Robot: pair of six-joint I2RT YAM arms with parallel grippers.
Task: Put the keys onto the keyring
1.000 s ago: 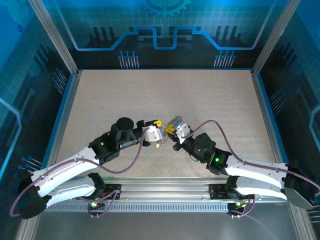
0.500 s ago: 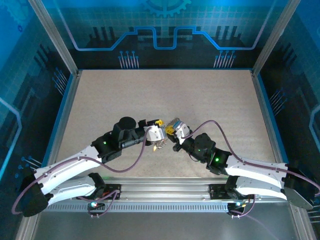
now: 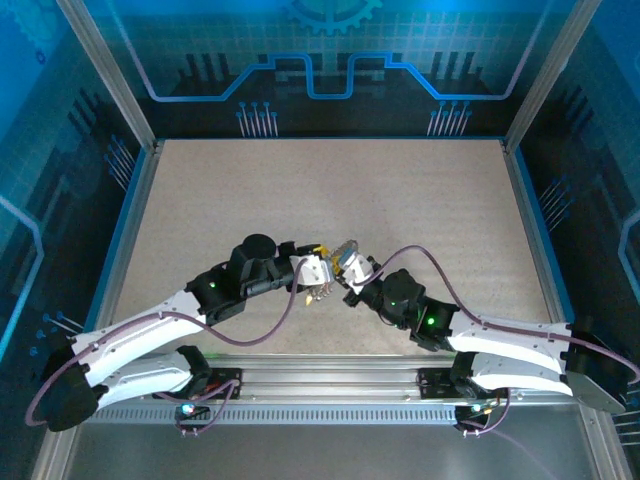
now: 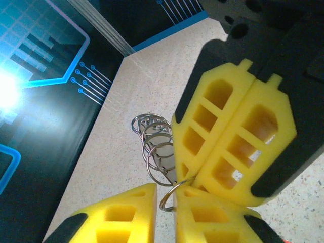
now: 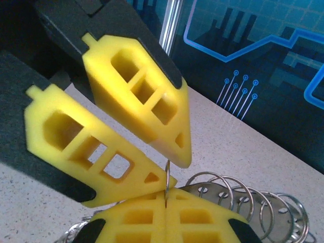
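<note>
right gripper: pads pressed together on the keyring, its wire standing up from their seam | left gripper: fingers narrowly apart, straddling that ring just ahead of the right fingertips | linked rings: trailing beyond both tips

The tabletop was pale and speckled, with a blue rim. Whether the bunch of rings touched it was unclear.

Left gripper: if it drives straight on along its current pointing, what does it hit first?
Most likely the right gripper, shut and tip-to-tip just ahead of the left gripper. The keyring it pinches sits between the left jaws; exact depth unclear.
</note>
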